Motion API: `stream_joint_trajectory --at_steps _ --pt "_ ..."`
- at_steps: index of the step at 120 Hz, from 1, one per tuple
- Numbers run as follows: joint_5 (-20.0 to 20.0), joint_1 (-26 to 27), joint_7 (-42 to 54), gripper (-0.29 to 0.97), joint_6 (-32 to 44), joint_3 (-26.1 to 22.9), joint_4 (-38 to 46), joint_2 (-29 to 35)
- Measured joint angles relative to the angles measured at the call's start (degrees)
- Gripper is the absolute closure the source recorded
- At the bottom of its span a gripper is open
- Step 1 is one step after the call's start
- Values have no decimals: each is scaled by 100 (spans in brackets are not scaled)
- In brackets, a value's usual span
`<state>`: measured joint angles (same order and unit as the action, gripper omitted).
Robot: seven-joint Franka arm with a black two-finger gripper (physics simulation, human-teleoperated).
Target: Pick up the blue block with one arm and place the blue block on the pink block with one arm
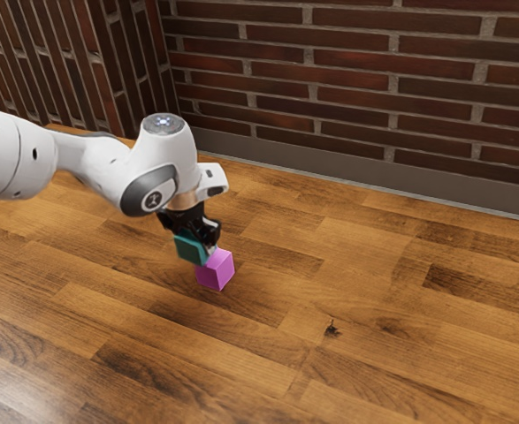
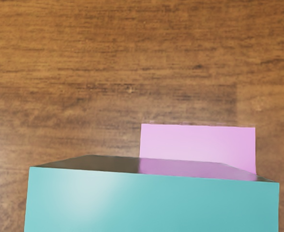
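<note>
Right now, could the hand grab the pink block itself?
Probably not: the hand is shut on the blue block, which hangs between it and the pink block, partly covering it from above.

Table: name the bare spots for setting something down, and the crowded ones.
Bare: table from the pink block to the brick wall, and the whole near side. Crowded: at the pink block, where the gripper holds the blue block.
</note>
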<state>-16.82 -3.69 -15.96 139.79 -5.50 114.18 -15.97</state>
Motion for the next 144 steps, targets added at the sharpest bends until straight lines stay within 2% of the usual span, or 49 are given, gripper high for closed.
stream_joint_trajectory --at_steps 61,123,144 --pt "-4 24 29 34 -43 -11 -391 -276" --pt "48 57 0 33 -46 -54 -387 -305" --pt "125 48 65 18 -46 -94 -394 -298"
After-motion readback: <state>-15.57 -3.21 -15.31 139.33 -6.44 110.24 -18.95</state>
